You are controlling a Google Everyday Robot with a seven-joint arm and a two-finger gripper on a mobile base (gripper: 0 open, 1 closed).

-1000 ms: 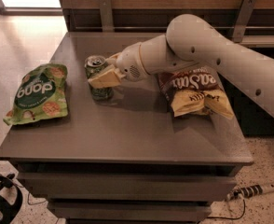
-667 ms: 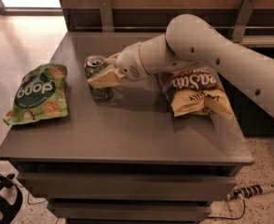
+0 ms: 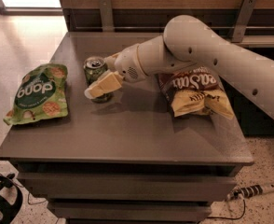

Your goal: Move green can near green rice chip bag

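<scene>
The green can point(image 3: 94, 65) stands upright on the grey table point(image 3: 127, 129), left of middle, with its silver top showing. My gripper point(image 3: 98, 77) reaches in from the right and is open around the can. One cream finger point(image 3: 103, 85) lies across the can's front and the other sits behind it. The green rice chip bag point(image 3: 38, 94) lies flat at the table's left edge, a short gap left of the can.
A brown-and-yellow chip bag point(image 3: 195, 91) lies on the right half of the table, partly under my arm point(image 3: 207, 50). A wooden wall with metal brackets runs behind the table. Black cables and a power strip point(image 3: 253, 190) lie on the floor.
</scene>
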